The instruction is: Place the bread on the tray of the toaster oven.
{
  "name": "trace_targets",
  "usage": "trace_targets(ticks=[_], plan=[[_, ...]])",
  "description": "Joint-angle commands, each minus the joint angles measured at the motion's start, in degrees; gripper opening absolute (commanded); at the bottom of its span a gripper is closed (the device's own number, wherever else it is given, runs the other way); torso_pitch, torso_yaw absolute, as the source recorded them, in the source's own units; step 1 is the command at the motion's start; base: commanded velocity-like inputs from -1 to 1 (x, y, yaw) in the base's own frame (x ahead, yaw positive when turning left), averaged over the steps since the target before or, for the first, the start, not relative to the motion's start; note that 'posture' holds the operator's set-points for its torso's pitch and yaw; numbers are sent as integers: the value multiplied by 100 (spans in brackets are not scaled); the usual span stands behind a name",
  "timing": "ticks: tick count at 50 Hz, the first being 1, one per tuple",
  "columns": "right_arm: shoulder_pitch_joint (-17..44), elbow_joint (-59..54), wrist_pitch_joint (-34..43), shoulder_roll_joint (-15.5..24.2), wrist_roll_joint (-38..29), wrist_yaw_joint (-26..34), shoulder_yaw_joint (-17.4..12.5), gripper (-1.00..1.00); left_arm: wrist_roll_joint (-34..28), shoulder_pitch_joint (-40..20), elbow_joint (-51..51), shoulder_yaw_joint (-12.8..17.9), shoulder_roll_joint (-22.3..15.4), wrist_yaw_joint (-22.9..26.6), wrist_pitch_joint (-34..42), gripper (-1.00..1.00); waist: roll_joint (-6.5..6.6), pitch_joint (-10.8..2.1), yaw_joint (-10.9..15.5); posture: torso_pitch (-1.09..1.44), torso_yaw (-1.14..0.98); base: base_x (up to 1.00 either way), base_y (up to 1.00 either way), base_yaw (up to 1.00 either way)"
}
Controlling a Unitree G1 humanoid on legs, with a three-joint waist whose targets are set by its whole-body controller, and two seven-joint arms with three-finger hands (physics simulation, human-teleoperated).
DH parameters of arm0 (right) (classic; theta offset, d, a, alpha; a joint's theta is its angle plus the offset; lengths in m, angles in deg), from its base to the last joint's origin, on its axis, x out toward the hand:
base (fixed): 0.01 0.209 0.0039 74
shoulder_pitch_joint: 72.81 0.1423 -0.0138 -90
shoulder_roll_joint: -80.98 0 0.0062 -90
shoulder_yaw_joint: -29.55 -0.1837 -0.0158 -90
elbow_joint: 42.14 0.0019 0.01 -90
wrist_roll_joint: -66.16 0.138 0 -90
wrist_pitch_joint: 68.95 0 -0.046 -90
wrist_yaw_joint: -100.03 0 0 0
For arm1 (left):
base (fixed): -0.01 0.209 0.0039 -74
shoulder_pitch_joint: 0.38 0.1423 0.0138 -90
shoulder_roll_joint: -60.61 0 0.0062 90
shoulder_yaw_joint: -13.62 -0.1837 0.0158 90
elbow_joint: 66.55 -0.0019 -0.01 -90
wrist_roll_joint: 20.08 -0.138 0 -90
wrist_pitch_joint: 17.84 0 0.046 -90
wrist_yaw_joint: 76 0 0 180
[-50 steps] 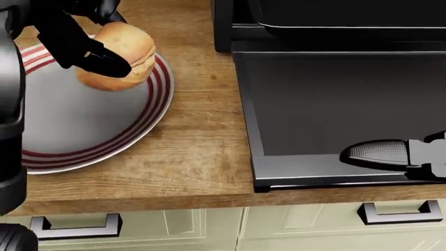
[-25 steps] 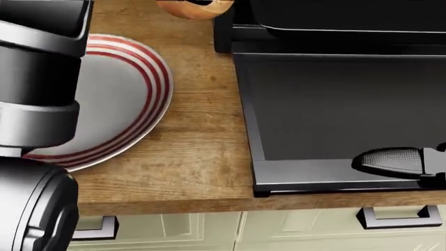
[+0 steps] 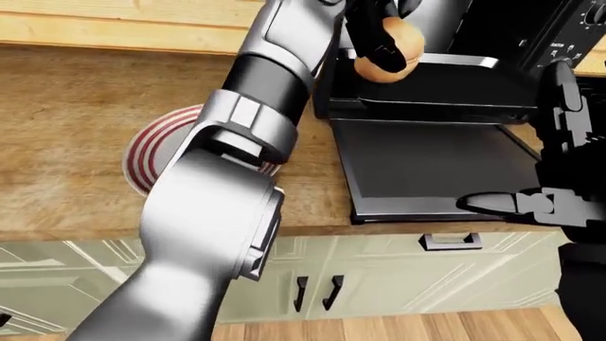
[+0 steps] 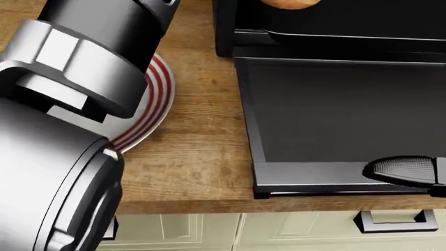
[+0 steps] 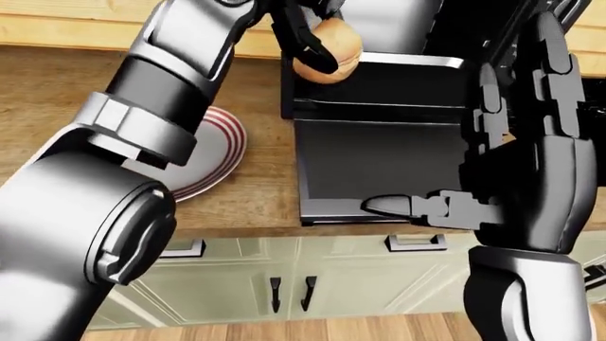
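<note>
I see the toaster oven [image 3: 445, 64] mouth open, with its door [image 3: 431, 160] folded flat onto the worktop [image 3: 66, 142]. The left robot hand [image 3: 374, 32], closed around the bread [image 3: 390, 50], occupies the left part of the mouth, above the tray [image 3: 445, 89]. The remaining width of the tray, toward the right of the left-eye view, is unobstructed. The right robot hand [image 5: 516, 149], fingers spread, stands over the door's right edge, one finger [image 4: 404, 171] across its lip, blocking approach from that side. The left arm covers most of the plate [image 5: 213, 153]. Bare worktop lies between plate and door.
</note>
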Motion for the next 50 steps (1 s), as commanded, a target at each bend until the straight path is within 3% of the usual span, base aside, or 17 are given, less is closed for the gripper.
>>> trace_targets(ticks=[1, 11, 50], plan=[[-6, 90, -254, 73, 6, 7, -94, 100, 88, -225, 102, 45, -14, -212, -228, -100, -32, -128, -1, 0, 0, 0, 0, 0], [-127, 90, -427, 108, -7, -100, 64, 100, 154, -218, -269, 57, 169, -672, -638, -100, -42, -140, -15, 0, 0, 0, 0, 0], [-398, 90, -575, 24, -7, 75, -120, 100, -27, -90, -769, 150, 628, -1996, -1497, -100, -63, -174, -19, 0, 0, 0, 0, 0]])
